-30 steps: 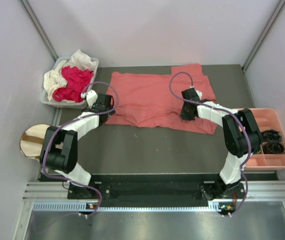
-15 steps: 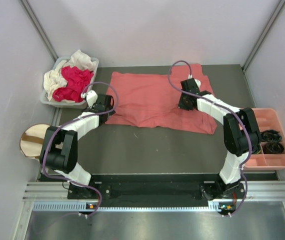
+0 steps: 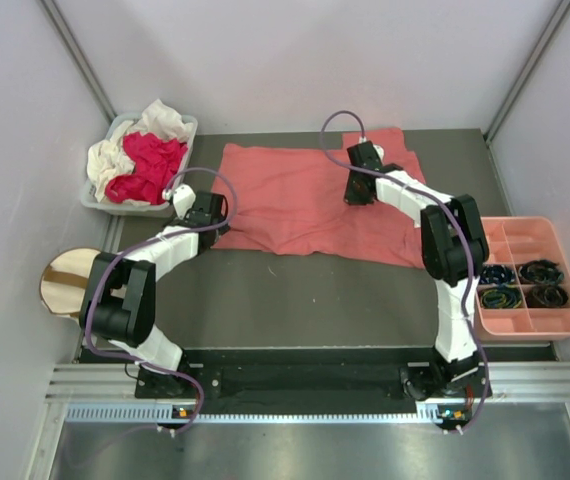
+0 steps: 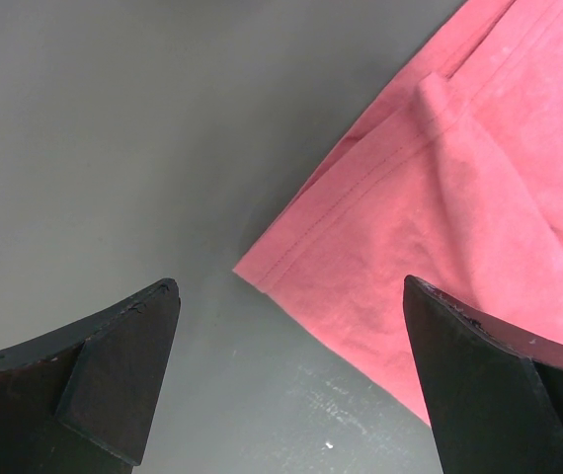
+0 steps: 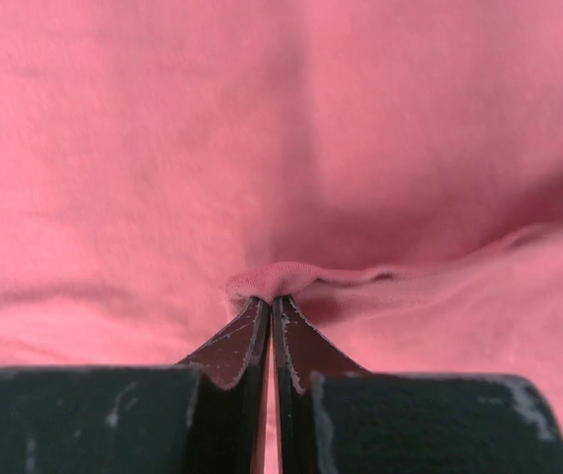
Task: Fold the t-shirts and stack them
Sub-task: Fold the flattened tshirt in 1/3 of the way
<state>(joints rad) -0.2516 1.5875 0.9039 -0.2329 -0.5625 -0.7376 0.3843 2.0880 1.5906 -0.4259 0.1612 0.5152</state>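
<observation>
Right now the salmon-pink shirt (image 3: 285,200) lies spread on the counter (image 3: 315,300) in the upper middle of the top view, its long axis running left to right across the frame. The magenta-red shirt (image 3: 150,165) and the cream-white shirt (image 3: 160,122) are bundled in a grey bin (image 3: 187,125) at the upper left, well apart from the folding area.

The right gripper (image 5: 270,301) is pressed together on a small raised ridge of the pink cloth, right of the shirt's middle and toward its far edge. The wrist view shows the fabric puckered up just above the fingertips.

The left gripper (image 4: 289,284) stands wide apart and holds nothing. It hangs over the shirt's lower-left corner, whose stitched hem runs from the centre of the wrist view to its upper right. The corner points between the two fingers, toward the lower left of that frame.

That corner looks like the thing the next move turns on. The left arm is the nearer one by far, and the cloth extends to the right and away from it. The fold seems barely begun, with nothing stacked yet.
</observation>
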